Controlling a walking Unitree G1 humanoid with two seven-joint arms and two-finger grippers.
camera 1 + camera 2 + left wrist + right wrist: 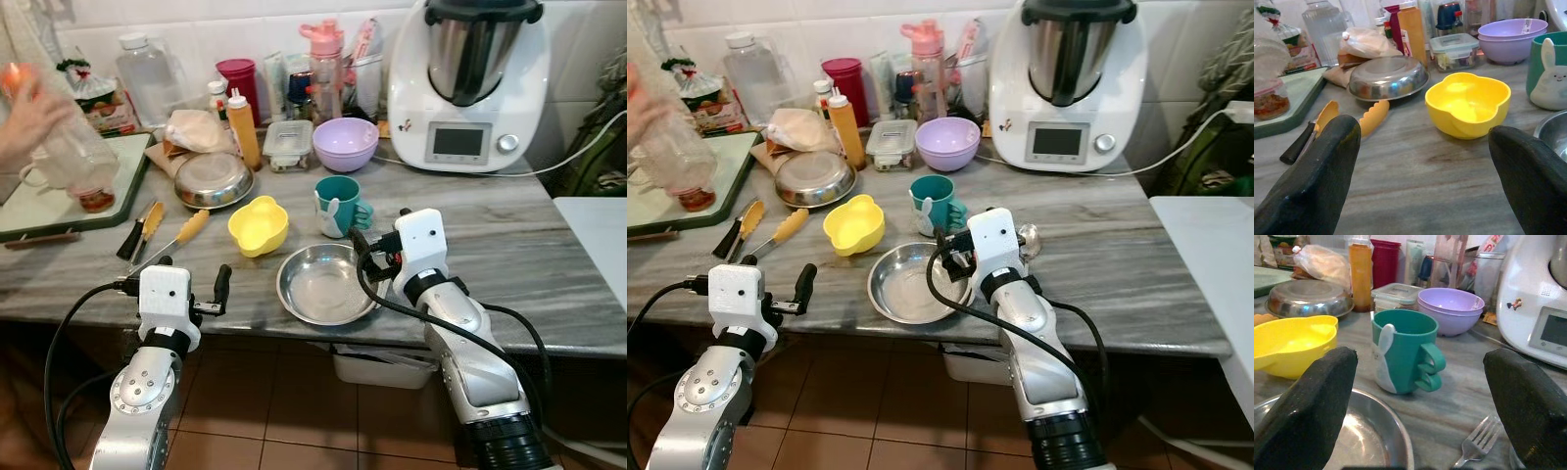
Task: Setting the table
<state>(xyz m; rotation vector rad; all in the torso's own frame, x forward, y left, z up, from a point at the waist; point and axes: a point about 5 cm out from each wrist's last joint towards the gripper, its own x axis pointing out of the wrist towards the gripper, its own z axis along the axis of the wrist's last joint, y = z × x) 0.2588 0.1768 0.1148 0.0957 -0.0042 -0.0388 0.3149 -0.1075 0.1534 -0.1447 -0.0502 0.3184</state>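
Grey marble surface (549, 235) runs across a cluttered kitchen corner, with brown floor tiles below its near edge. Nearest, the left gripper (191, 283) hangs just off that edge, its jaws spread wide and holding nothing; the right gripper (377, 247) sits over the surface, jaws likewise spread and empty, at the far right rim of an empty steel plate (321, 285). Beside the right jaws a fork (1478, 437) lies on the marble. Straight ahead of them stands a teal mug (1403, 350) with a white rabbit on it and its handle turned toward the robot's right. Ahead of the left jaws sits a yellow flower-shaped bowl (1467, 103), just left of the mug, and further to their left lie yellow-tipped tongs (179, 239) next to a tool with a black handle (138, 229). Beyond the bowl is an upturned steel dish (1388, 78), then an orange squeeze bottle (243, 128), a small lidded container (288, 144) and stacked lilac bowls (345, 143). Far right of both jaws stands a white kitchen machine (468, 83) against the tiled wall. Far left, a person's hand (29, 125) holds a clear jar (76, 157) over a green tray (59, 201).
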